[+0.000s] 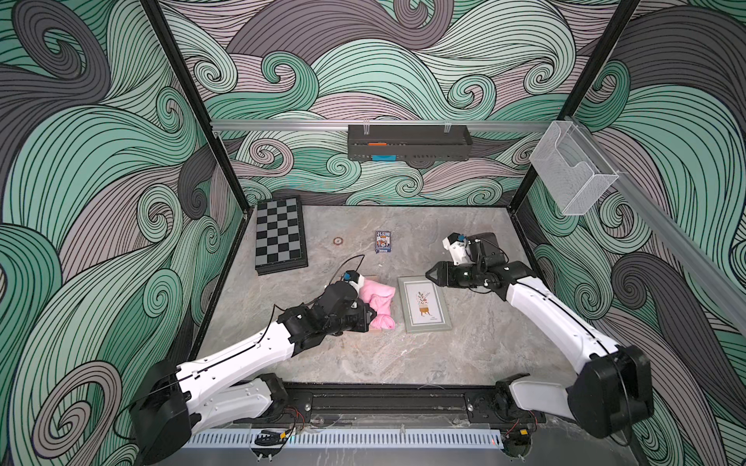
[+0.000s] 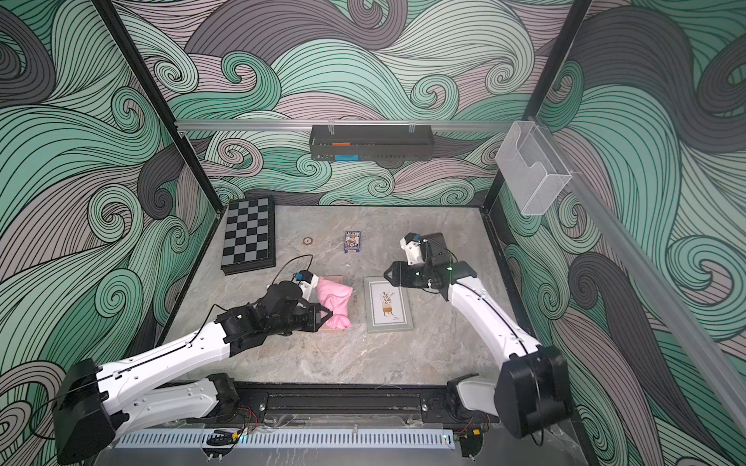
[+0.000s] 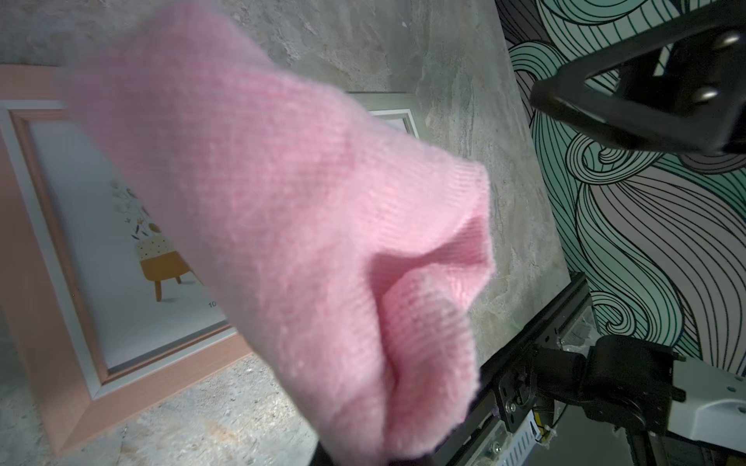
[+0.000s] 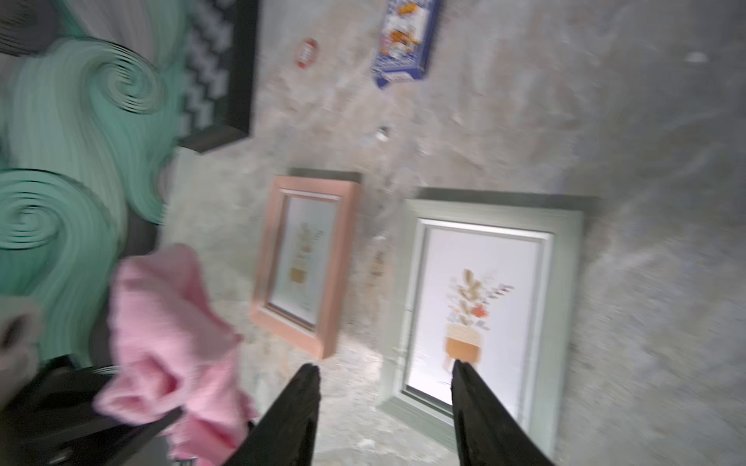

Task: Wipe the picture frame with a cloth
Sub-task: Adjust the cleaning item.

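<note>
Swirl-patterned green and grey walls point(image 1: 101, 161) are seen across the top and both sides in both top views. A grey marbled tabletop point(image 1: 363, 355) is spread over the lower centre, with a chessboard point(image 1: 278, 234) laid at its upper left corner. At centre a grey-green picture frame point(image 1: 424, 304) is laid flat. Just left of it the pink cloth point(image 1: 377, 302) is bunched over a pink-brown picture frame point(image 4: 306, 262), pinched between the pressed-together fingers of the left gripper point(image 1: 368, 318). The right gripper point(image 4: 381, 369) is held at the grey-green frame's upper right corner, fingers spread, nothing gripped. A card box point(image 1: 383, 241) and a small ring point(image 1: 338, 241) are seen above centre.
</note>
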